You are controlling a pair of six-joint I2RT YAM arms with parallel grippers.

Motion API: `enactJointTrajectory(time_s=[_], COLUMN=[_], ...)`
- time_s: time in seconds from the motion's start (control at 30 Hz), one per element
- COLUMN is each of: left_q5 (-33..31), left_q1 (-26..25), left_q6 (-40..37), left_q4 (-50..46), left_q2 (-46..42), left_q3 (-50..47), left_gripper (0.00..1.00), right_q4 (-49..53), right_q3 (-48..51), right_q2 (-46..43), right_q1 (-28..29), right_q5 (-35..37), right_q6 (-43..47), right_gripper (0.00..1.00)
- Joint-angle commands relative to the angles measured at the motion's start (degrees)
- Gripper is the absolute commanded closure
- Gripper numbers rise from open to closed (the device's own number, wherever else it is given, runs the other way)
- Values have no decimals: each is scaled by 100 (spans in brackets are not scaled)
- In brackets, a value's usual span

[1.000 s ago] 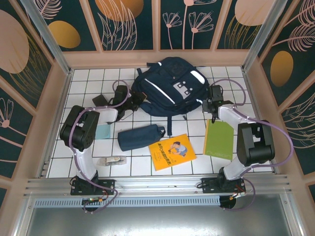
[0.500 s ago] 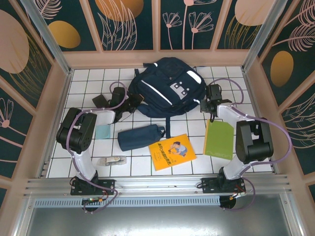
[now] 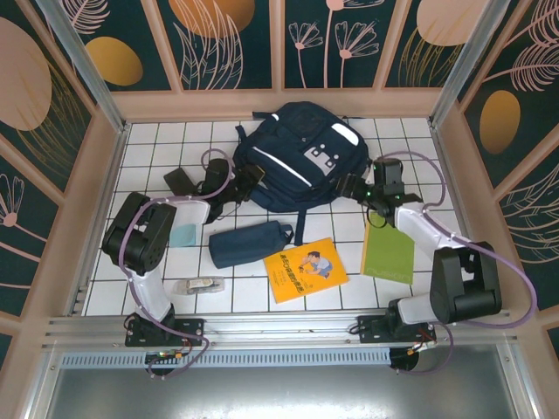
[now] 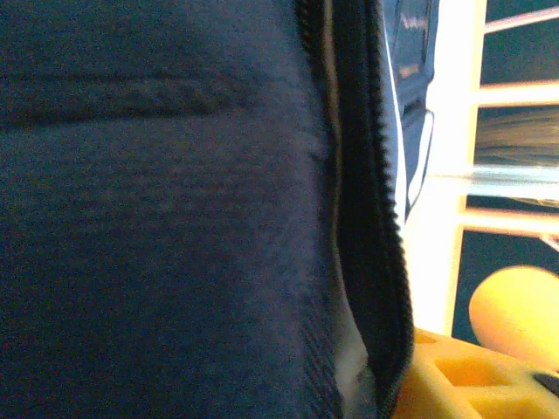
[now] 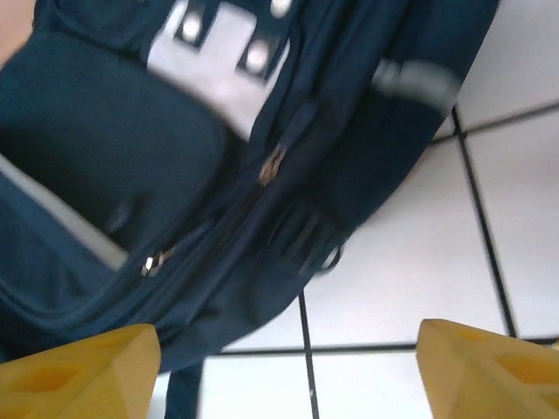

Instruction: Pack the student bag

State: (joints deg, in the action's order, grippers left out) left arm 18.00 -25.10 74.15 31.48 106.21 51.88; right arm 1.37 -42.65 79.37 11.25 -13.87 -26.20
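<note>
The student bag (image 3: 301, 155) lies flat at the back middle of the tiled floor, navy with white stripes and dotted white patches. My left gripper (image 3: 249, 179) is pressed against the bag's left side. In the left wrist view navy bag fabric (image 4: 157, 218) and a zipper edge (image 4: 376, 218) are pressed close, and one yellow finger (image 4: 476, 375) stands far out to the right. My right gripper (image 3: 352, 186) sits at the bag's lower right edge. Its jaws (image 5: 288, 371) are wide open over bare tile, just short of the bag's zippered side (image 5: 227, 201).
In front of the bag lie a navy pencil pouch (image 3: 251, 243), a yellow book (image 3: 305, 269) and a green notebook (image 3: 389, 247). A pale blue item (image 3: 182, 234), a clear packet (image 3: 199, 285) and a black object (image 3: 179, 181) lie at the left. Wooden walls enclose the floor.
Both grippers have opened. The right arm swung outward and its gripper now points left at the bag's lower right edge. The left gripper stayed about where it was, against the bag's left side.
</note>
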Motion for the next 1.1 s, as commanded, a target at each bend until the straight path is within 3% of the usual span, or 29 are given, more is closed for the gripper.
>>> enactJointTrajectory(time_s=[0.0,0.4,0.6,0.77,0.93,1.07], left_q5=[220,842,1137,1322,243,-117], left_q1=[-323,-792,-1052,-1129,-1065,-704], left_q6=[80,-622,-826,-1292,-2645,-2731], left_q4=[433,-434,-705,-1300,-3063,-3047], left_q2=[-31,67,312,354,8,-384], left_q3=[-130,-63,340,839,1459,1211], left_gripper=[37,33,35,34,23,13], right_q4=[-1216,-2667,-2318,-1019,185,736], right_q3=[424,-813,-2149,-2718,-2524,-1949], right_q2=[73,2349,3027,2890,2242,1568], right_q1=[37,-436,-504,-509,-509,-495], right_q5=[-518,-1527,-1790,-993,196,647], right_q6=[-1071,-1193,-1024,-416,9,119], right_gripper=[16,13,14,14,4,1])
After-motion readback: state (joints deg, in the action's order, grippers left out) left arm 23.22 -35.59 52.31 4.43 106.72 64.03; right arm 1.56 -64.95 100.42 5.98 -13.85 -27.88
